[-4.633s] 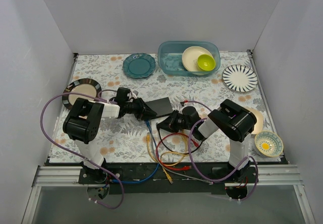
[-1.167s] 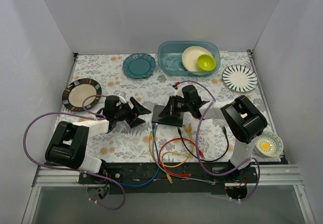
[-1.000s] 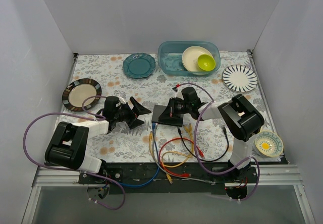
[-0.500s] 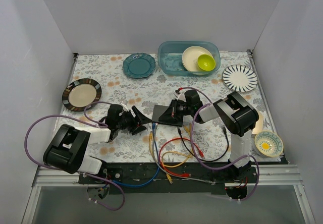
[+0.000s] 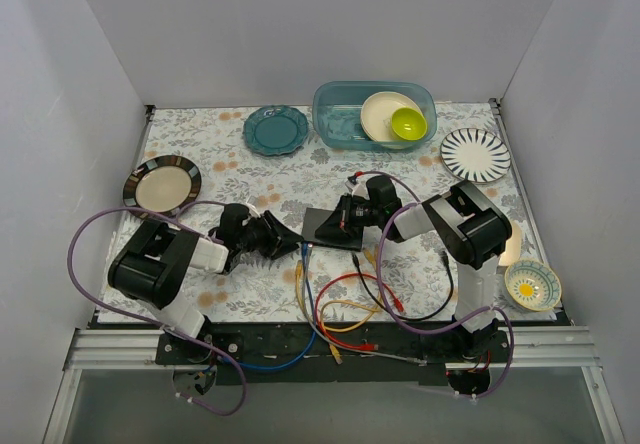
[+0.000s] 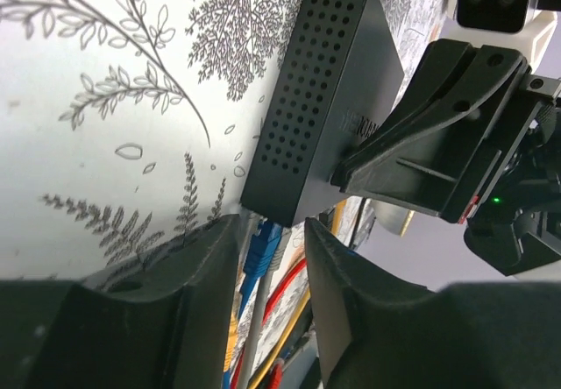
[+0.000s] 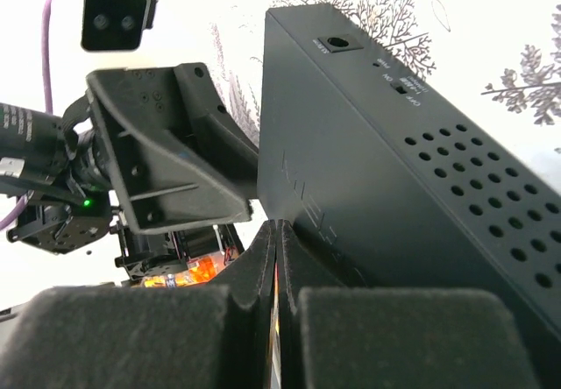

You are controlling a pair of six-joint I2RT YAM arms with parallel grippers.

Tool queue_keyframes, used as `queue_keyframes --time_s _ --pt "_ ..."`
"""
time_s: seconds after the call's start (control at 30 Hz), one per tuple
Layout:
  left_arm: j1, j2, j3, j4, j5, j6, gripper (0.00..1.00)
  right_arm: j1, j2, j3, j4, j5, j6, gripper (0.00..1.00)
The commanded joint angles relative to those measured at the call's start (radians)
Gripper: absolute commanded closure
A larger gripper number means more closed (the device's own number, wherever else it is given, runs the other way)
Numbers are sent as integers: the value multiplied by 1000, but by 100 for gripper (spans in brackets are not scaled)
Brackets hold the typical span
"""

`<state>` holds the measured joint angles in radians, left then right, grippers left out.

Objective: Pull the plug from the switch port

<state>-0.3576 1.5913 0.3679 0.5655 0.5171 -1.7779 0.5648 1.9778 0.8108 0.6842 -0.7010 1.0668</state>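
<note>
Left wrist: our left gripper (image 6: 270,228), fingers apart, straddles blue plug (image 6: 263,247) at switch (image 6: 324,100); right gripper (image 7: 274,236), fingers together, presses switch top. We should clamp squarely, pull straight.

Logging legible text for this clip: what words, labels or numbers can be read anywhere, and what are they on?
"ON" (tiny, upside down, so not certain): white print by the slide switch on the black box's side face, right wrist view.
Other white labels there and by the round socket: too small to read.
Embossed lettering on the box's top: illegible in both wrist views.
Top view: no readable text.
</note>
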Motion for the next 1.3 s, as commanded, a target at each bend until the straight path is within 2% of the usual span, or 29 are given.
queue_keyframes --time_s 0.0,0.37,0.63,0.8,1.27 --pt "-3 70 26 57 38 -21 66 -6 30 14 -66 40 -62 99" --pt "-3 121 6 148 78 -55 76 -8 42 33 -75 32 -67 99" --pt "-3 110 -12 163 141 -8 67 -14 44 36 -84 29 -77 99" --pt "-3 111 -23 148 139 5 67 -17 49 37 -89 29 -84 99" --pt "-3 167 28 140 55 -103 72 -19 50 45 -100 26 -85 99"
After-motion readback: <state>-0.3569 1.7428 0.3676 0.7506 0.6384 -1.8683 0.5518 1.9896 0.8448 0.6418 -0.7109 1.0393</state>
